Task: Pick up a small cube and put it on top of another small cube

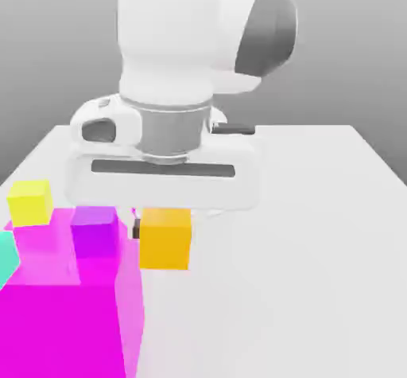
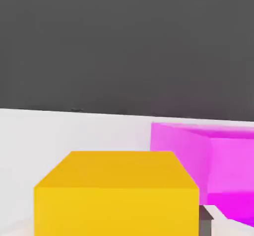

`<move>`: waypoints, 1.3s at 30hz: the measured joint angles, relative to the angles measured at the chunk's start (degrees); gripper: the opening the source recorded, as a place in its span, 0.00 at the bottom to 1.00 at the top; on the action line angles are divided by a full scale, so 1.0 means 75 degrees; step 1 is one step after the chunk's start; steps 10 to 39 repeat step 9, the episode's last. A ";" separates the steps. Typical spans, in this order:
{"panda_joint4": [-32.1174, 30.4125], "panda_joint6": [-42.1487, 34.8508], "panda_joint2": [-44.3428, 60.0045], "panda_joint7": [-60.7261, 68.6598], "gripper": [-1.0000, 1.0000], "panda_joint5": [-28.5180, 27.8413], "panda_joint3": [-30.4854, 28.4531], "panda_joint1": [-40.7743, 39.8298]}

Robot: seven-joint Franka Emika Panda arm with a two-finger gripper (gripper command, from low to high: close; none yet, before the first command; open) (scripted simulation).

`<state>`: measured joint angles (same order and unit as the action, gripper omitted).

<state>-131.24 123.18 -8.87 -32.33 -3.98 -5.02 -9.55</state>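
The small amber cube (image 1: 165,239) sits directly under the white hand, just to the exterior view's right of the big magenta block (image 1: 63,313). My gripper (image 1: 164,231) is shut on this cube, and one dark finger (image 1: 137,227) shows against the cube's side nearest the magenta block. In the hand view the amber cube (image 2: 116,193) is very close, with a dark fingertip (image 2: 206,221) pressed to its side and the magenta block (image 2: 208,160) beyond. I cannot tell whether the cube rests on the table or is just off it. A paler lemon-yellow small cube (image 1: 30,201) stands at the exterior view's left.
A purple cube (image 1: 95,231) rests on the magenta block between the lemon-yellow cube and the amber one. A teal shape (image 1: 6,257) pokes in at the exterior view's left edge. Bare table stretches toward the exterior view's right.
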 joint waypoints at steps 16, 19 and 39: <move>-0.0481 -0.0046 -0.0454 0.1481 1.00 0.0112 -0.1137 -0.0785; -0.0481 -0.0046 -0.0454 0.1481 1.00 0.0112 -0.1137 -0.0785; -0.0481 -0.0046 -0.0454 0.1481 1.00 0.0112 -0.1137 -0.0785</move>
